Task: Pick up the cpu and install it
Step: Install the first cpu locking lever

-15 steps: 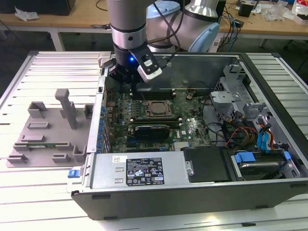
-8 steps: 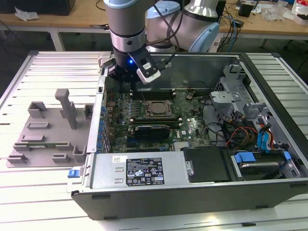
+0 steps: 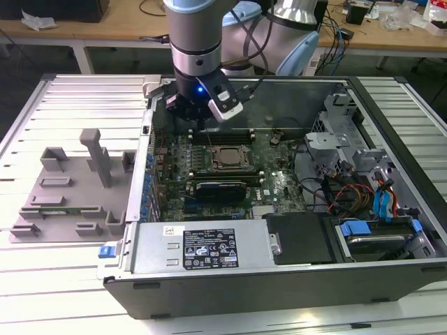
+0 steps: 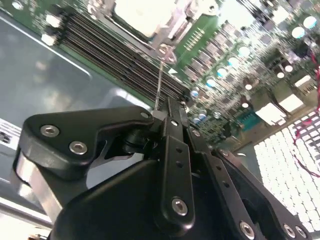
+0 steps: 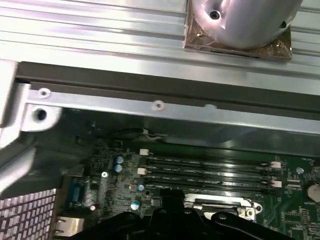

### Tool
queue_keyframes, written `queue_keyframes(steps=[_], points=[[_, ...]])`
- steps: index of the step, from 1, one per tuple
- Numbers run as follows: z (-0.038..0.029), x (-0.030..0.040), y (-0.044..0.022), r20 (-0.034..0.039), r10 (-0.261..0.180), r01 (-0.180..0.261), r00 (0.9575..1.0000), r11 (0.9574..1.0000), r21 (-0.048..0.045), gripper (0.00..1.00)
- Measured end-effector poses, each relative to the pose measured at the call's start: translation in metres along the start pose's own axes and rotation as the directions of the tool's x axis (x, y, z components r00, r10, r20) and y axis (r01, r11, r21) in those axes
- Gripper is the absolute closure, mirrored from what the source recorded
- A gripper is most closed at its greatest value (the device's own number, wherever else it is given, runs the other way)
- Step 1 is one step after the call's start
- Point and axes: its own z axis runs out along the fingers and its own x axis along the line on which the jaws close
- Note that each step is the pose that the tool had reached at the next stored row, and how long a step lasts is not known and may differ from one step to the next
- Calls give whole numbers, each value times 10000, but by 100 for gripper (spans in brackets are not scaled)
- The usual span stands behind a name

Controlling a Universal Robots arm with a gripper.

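Open computer case [image 3: 318, 266] lying on a ribbed metal table [image 3: 77, 91], motherboard [image 3: 279, 185] exposed. Cpu [image 3: 225, 158]: square, metal-topped, seated in the socket frame [image 3: 204, 160] at the board's centre; in the second wrist view it appears as a pale plate [image 4: 140, 15] inside the frame. Gripper [image 3: 198, 125]: hovers above the memory slots [image 3: 223, 136] just behind the socket, apart from the cpu; in the second wrist view its fingers [image 4: 172, 125] stand pressed together, the socket's thin metal lever at their tips. Grey plastic fixture tray [image 3: 70, 188]: on the table at the exterior view's left, beside the case. Hard drive bay [image 3: 377, 234]: front corner at the exterior view's right.
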Motion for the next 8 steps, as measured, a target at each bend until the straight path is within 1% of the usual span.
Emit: queue_keyframes(steps=[2, 4, 6, 7, 8], points=[[6, -146, -15, -17, 5, -5, 10000, 10000, 0, 89], [13, -254, -30, -35, 9, -9, 10000, 10000, -3, 89], [18, -320, -40, -47, 9, -9, 10000, 10000, -4, 89], [21, -369, -48, -55, 14, -14, 10000, 10000, -4, 89], [25, -439, -59, -68, 15, -15, 10000, 10000, -6, 89]])
